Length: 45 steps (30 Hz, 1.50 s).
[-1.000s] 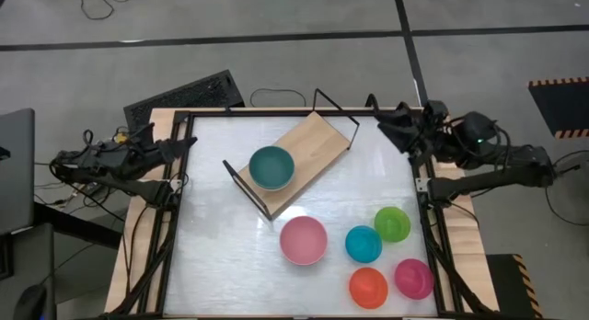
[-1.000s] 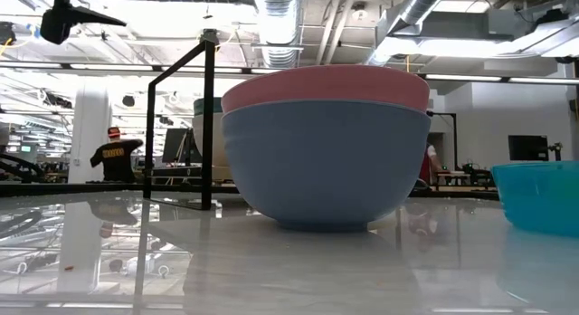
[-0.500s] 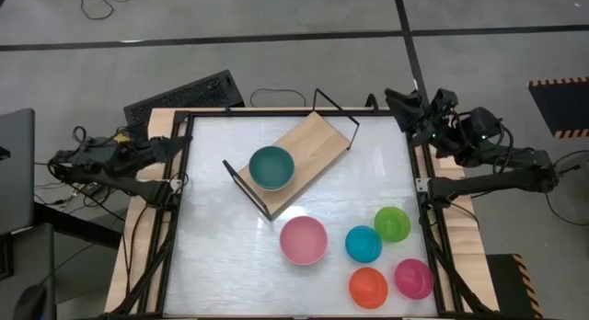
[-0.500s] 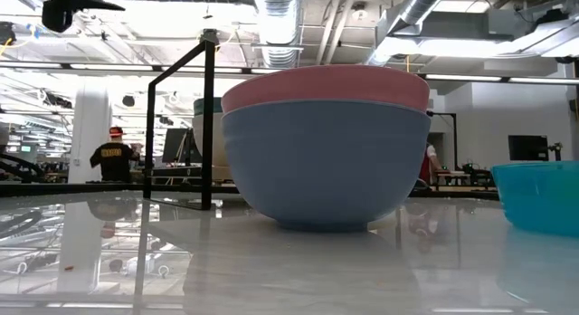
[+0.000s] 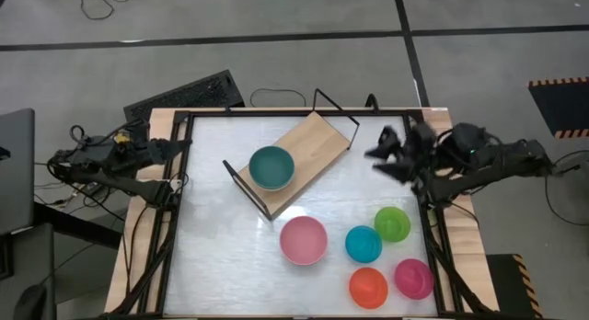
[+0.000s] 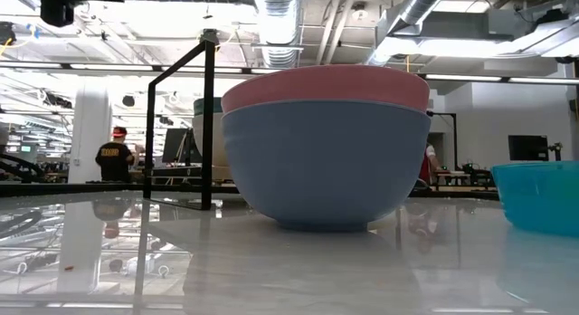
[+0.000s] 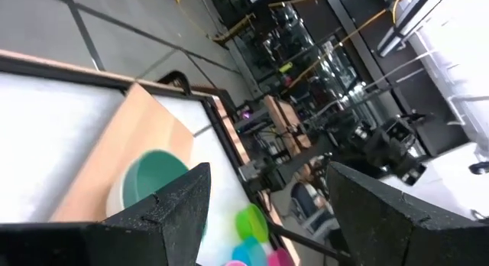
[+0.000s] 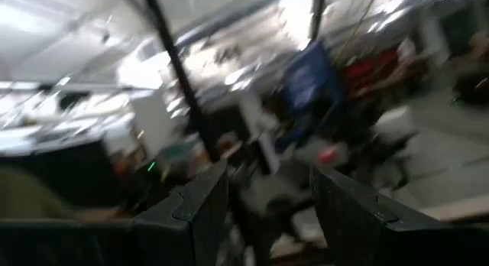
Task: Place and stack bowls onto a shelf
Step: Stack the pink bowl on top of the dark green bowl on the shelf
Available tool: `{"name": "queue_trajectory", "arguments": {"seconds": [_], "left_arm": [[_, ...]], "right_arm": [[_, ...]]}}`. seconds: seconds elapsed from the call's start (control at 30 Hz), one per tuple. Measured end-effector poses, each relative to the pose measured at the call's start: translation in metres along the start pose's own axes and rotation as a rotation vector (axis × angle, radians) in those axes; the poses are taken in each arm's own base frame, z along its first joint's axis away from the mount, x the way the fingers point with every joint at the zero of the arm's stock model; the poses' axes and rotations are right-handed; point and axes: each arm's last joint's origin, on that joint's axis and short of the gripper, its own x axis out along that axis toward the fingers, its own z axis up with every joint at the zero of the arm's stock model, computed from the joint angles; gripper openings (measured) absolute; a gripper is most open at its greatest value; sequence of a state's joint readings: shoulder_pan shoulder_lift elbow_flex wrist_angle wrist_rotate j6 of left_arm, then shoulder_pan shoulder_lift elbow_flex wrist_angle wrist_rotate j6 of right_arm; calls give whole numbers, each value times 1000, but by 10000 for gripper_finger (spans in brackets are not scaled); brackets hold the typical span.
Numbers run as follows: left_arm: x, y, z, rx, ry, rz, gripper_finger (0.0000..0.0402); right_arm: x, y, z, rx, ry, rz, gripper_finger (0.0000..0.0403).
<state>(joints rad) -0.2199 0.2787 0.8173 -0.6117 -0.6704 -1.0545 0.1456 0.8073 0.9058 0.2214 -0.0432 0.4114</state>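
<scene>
Six bowls: teal (image 5: 271, 166), pink (image 5: 303, 240), blue (image 5: 363, 244), green (image 5: 392, 223), red (image 5: 368, 287), magenta (image 5: 413, 278); one shelf (image 5: 308, 150).

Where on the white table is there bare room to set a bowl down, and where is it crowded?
Free: the table's whole left side, between its left rim and the light wooden shelf, down to the large pink plastic bowl. The shelf's far half, beyond the teal bowl, is bare too. Crowded: the near right corner, with small blue, green, orange and magenta bowls.

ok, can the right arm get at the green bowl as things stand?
Probably yes. The right end effector hangs open over bare table just beyond the green bowl, nothing between them; the blue bowl touches its side.
</scene>
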Motion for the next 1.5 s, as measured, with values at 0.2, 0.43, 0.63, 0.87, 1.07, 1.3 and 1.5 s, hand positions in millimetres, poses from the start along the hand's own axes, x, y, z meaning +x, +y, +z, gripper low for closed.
{"name": "queue_trajectory", "arguments": {"seconds": [0.2,0.43,0.63,0.87,1.07,1.3,1.5], "left_arm": [[0,0,0,6,10,-6,245],[0,0,-1,15,29,-16,245],[0,0,-1,22,26,-15,245],[0,0,0,-3,-9,5,245],[0,1,2,26,-56,33,245],[0,2,2,89,-80,53,245],[0,1,2,92,-64,44,245]], "right_arm": [[10,15,-25,30,151,86,212],[17,30,-43,-58,222,168,212],[17,28,-39,-63,195,137,212],[20,12,-10,-166,-96,-104,212],[15,-10,36,-338,-298,-415,212],[9,-35,55,-381,-357,-575,212],[13,-62,53,-349,-331,-679,212]]}}
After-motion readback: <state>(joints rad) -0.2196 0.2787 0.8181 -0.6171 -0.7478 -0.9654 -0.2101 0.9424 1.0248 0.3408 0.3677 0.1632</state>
